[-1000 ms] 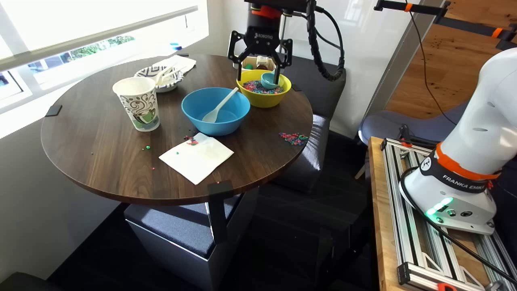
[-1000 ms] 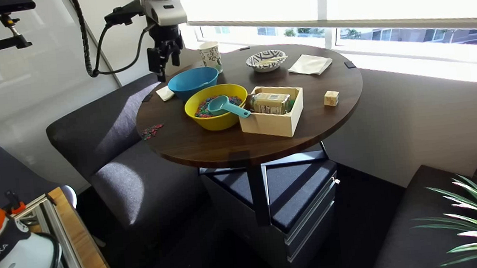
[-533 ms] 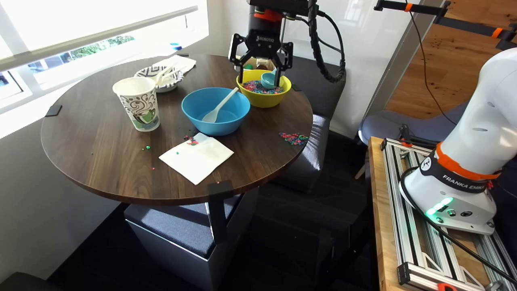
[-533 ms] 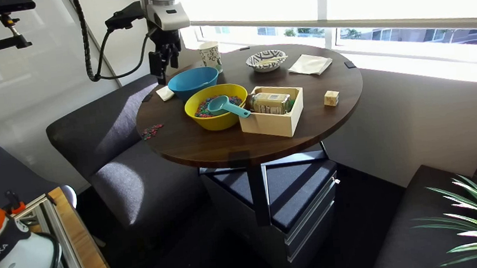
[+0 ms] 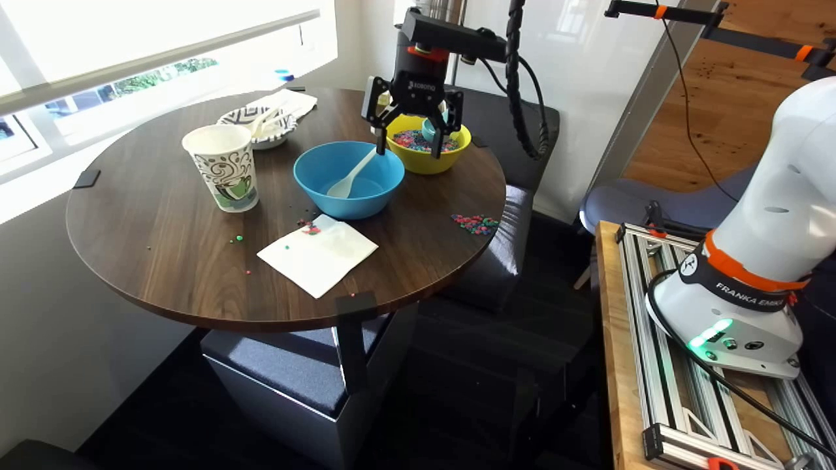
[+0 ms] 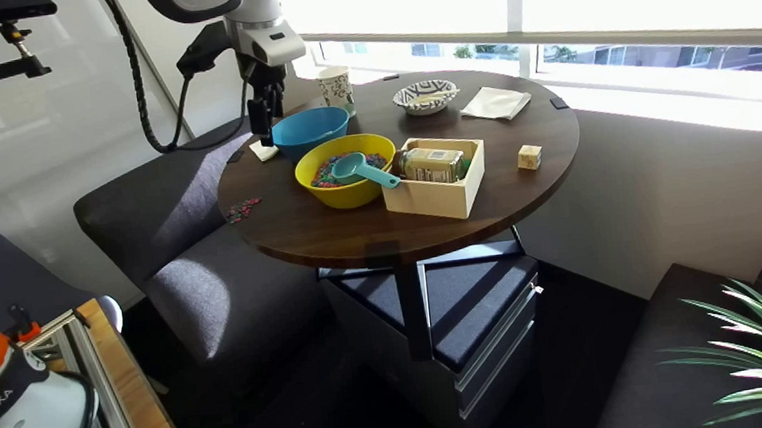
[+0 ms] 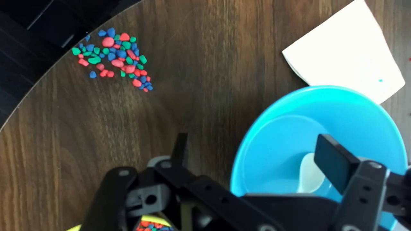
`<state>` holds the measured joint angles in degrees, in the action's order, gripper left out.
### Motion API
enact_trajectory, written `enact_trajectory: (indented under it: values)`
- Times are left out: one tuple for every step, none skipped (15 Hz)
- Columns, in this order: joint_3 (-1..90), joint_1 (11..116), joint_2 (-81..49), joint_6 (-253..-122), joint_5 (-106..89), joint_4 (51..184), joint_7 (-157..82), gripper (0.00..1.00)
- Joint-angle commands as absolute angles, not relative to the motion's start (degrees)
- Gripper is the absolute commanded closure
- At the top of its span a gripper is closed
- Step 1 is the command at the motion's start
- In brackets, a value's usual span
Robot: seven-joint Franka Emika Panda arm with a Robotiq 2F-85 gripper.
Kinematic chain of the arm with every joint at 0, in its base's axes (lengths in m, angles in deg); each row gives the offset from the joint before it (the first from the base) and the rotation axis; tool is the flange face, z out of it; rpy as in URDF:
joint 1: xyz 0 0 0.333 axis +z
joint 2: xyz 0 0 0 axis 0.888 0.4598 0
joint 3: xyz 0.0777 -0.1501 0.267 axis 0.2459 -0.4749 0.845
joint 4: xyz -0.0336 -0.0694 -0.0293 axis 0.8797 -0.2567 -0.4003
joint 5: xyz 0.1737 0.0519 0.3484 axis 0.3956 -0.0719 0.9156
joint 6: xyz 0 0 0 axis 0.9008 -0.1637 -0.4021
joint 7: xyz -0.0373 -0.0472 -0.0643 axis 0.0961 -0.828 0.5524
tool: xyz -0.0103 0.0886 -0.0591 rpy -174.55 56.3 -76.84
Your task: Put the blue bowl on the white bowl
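Hangs lower and nearer than a moment ago to blue bowl (image 5: 353, 205) on table (image 5: 418, 228), with gripper (image 5: 409, 152) spread wide, holding nothing; likely readying a rim grasp, white bowl (image 6: 423, 109) well apart.

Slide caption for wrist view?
Open black gripper, one finger seen against a round blue plastic bowl holding a white plastic spoon.

From opposite sides of the table (image 5: 170, 274), both exterior views look slantwise down, showing you nearly its whole top; your wrist view looks steeply down from much nearer, sharing the blue bowl (image 7: 298, 131) with them.
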<state>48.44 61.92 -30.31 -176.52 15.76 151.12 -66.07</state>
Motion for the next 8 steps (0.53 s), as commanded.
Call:
enact_trajectory:
  values:
    - [48.6, 62.5, -29.6, -178.5, 17.2, 153.5, -62.0, 0.0]
    - [48.5, 62.4, -29.3, -178.1, 17.3, 153.5, -62.5, 0.0]
    - [48.4, 62.4, -29.5, -177.3, 15.8, 152.5, -63.8, 0.0]
    - [48.3, 62.4, -29.4, -177.3, 15.8, 152.7, -63.8, 0.0]
    - [48.3, 62.4, -29.2, -177.3, 15.8, 152.7, -63.7, 0.0]
    - [48.3, 62.4, -29.2, -177.3, 15.8, 152.7, -63.7, 0.0]
    - [48.3, 62.4, -29.2, -177.3, 15.8, 152.7, -63.7, 0.0]
    - [48.5, 62.6, -29.0, -177.7, 15.9, 152.7, -63.4, 0.0]
